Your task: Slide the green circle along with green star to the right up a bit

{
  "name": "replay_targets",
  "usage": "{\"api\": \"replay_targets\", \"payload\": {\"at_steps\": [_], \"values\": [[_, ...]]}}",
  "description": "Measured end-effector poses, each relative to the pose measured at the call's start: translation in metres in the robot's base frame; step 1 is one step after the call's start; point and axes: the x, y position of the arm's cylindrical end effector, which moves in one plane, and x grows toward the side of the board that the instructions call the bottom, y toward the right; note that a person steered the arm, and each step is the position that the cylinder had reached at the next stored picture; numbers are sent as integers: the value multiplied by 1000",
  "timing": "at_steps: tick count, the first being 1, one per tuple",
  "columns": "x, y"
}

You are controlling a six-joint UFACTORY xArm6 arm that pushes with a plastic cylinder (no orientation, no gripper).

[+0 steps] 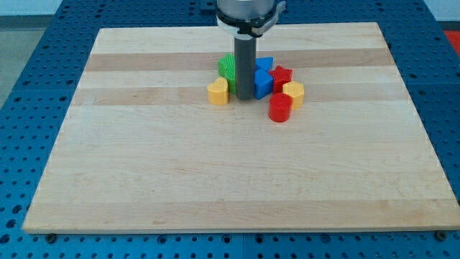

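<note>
Several blocks huddle at mid-board: nearest, a red cylinder, then a yellow one and a yellow heart. My tip — a bare rod, no pincer, holding nothing — stands between heart and blue blocks. Behind it sits the green piece, partly hidden — probably placed to push. Red star lies at the view's right.

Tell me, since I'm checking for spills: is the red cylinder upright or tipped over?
Upright: the red cylinder stands on its flat end on the board, round top facing up.
</note>
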Motion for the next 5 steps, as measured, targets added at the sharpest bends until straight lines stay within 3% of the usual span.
{"api": "replay_targets", "payload": {"at_steps": [5], "values": [[-50, -74]]}}
